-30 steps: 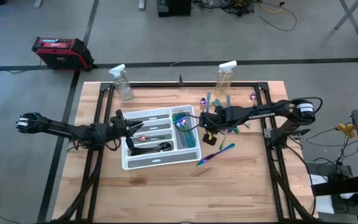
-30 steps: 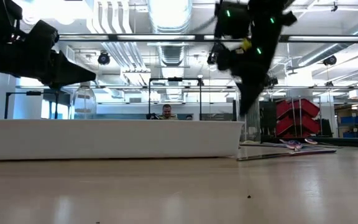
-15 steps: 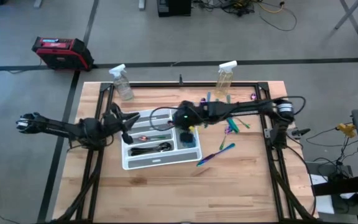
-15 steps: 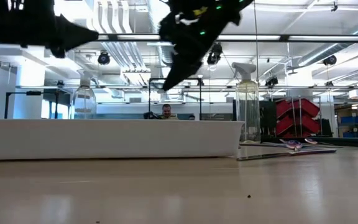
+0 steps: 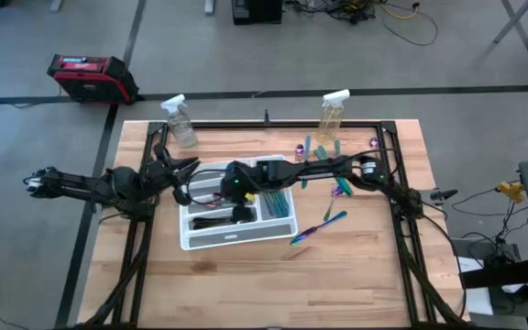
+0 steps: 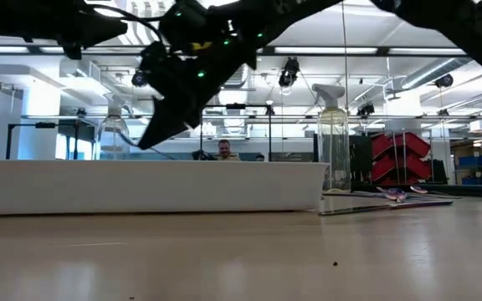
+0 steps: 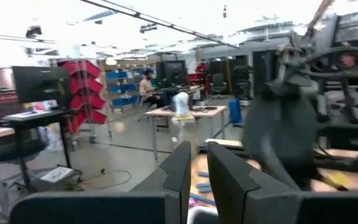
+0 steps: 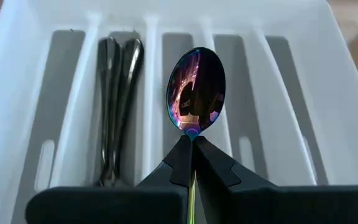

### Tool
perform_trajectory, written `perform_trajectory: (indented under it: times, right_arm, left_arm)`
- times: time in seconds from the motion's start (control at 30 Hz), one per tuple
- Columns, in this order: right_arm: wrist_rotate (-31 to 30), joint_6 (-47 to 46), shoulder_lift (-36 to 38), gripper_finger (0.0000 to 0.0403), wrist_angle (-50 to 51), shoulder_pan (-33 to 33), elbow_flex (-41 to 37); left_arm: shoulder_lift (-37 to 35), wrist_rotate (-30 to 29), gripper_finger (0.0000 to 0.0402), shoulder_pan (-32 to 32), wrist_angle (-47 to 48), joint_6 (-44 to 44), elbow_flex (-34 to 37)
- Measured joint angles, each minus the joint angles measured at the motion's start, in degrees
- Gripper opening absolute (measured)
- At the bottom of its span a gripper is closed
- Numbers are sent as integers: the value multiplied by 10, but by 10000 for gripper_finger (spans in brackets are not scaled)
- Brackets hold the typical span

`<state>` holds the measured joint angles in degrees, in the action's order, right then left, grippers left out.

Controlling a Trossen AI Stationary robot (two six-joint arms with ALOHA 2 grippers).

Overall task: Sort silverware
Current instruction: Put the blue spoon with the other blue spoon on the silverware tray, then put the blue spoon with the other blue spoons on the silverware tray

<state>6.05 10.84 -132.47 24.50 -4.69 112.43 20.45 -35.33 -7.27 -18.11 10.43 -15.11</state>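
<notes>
Wooden counter (image 5: 356, 266) carries the white tray (image 8: 347, 124); right gripper (image 8: 191, 163), jaws clenched on the spoon (image 8: 196, 90) neck above the tray's slots, holds light, stiff, slick metal, best pinched at the narrow handle; left gripper (image 7: 194, 168) waits beside the tray, jaws slightly parted, empty.

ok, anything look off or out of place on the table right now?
Nothing damaged or spilled. Several utensils lie loose on the table right of the tray, unsorted. The right pincer holds a spoon above the tray.
</notes>
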Motion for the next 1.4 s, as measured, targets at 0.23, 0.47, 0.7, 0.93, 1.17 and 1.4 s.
perform_trajectory:
  times: [0.23,0.47,0.7,0.93,1.17,1.4]
  right_arm:
    - [35,12,-64,0,-13,0,48]
    - [35,3,-90,0,-21,0,53]
    - [33,-4,-101,0,-47,0,53]
    - [5,-38,-106,37,-53,0,53]
    - [-7,-58,-87,108,-19,5,52]
    - [-46,-49,-12,128,107,31,33]
  left_arm:
    - [-58,-2,39,0,64,-8,1]
    - [-70,-1,39,0,97,-35,3]
    - [-62,0,39,0,96,-44,7]
    - [-56,0,39,0,96,-52,7]
    - [-57,0,39,0,97,-53,8]
    - [-61,0,39,0,134,-79,8]
